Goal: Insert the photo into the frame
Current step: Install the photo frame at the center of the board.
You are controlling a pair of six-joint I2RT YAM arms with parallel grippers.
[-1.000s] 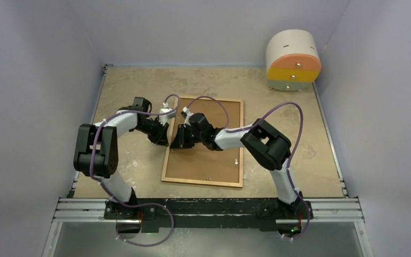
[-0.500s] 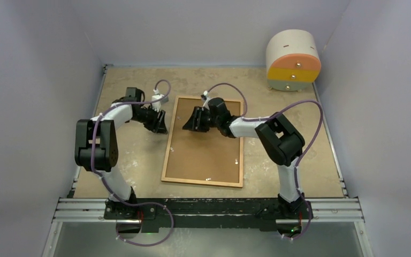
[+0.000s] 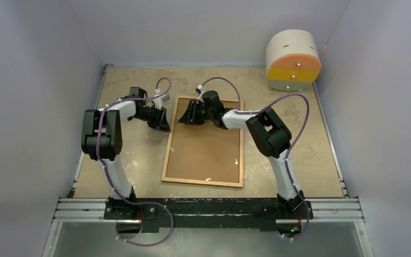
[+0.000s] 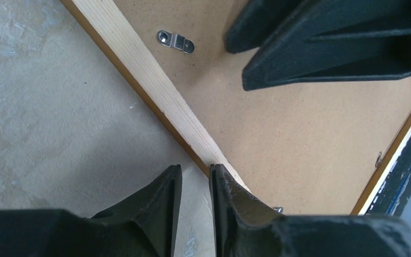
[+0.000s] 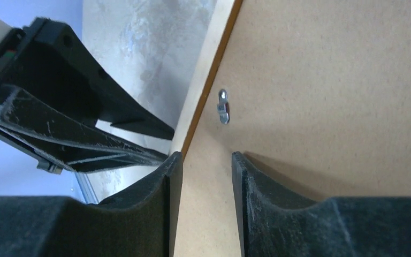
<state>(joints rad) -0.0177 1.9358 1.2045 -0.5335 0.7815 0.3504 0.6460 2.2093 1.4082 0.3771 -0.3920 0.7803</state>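
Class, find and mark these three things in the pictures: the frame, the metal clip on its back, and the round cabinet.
frame (image 3: 206,152): top view, middle of its brown back board.
metal clip (image 4: 175,41): left wrist view, centre of the clip.
round cabinet (image 3: 294,63): top view, its front face.

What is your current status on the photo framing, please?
Left gripper slightly open, empty, beside the frame edge. Right gripper open, empty, above the backing board. Frame lies back up; photo not in view. Nothing obstructing.
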